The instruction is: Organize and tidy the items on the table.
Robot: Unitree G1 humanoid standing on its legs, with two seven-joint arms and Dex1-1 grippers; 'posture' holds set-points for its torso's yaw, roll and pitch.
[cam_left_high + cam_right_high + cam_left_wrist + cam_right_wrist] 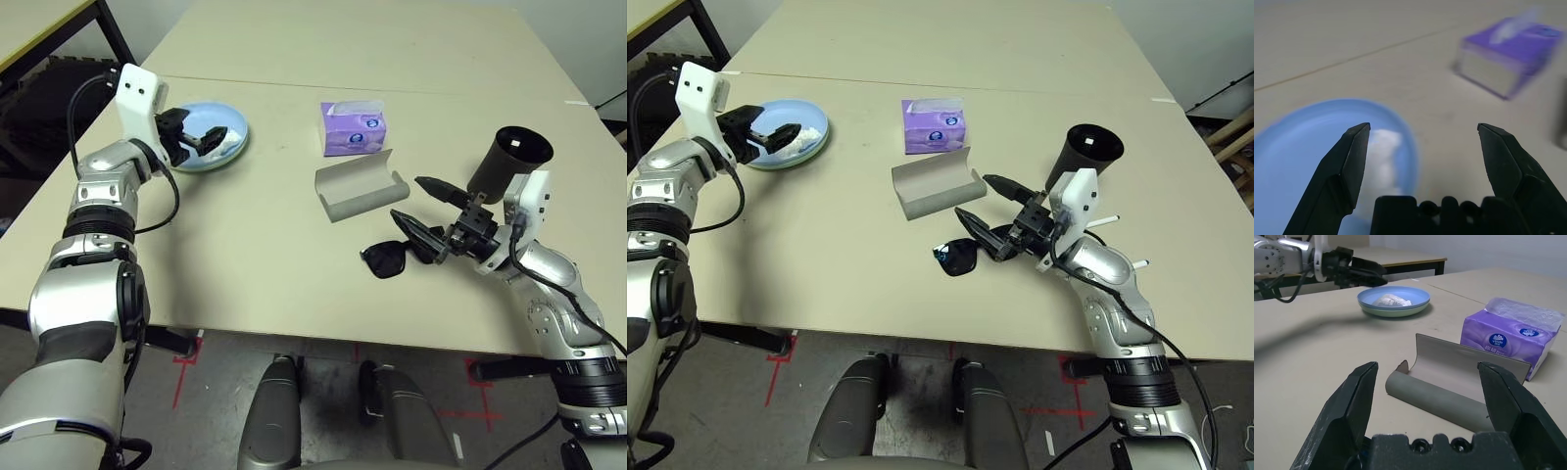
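- Risk at the round light blue plate (813,125), stacked on a pale green plate (1400,311): the left gripper (774,134) hangs over its near rim with jaws spread wide and empty, a crumpled white tissue (1392,300) lying on the plate just beyond its fingertips. A careless sweep from here could, in my judgement, clip the rim and skid both plates, or flick the light tissue onto the beige table (245,255).
- Risk at the folded black sunglasses (387,259): the right gripper (423,211) hovers just above them, jaws wide and empty. Thin arms and smooth lenses may slip or twist in a pinch, and a low approach could shove them toward the table's near edge.
- Open grey glasses case (361,186), a curved shell with its flap up, sits just ahead of the right gripper; a forward reach could knock it into the purple tissue box (354,127) behind it.
- Tall black cup (509,157) stands close beside the right wrist, small white pens (1102,221) near its foot; an outward swing of that arm could topple it.
- Writing: the tissue box bears a round blue-and-white logo on its side, seen from the right wrist; its lettering reads "vinda". No other labels are legible.
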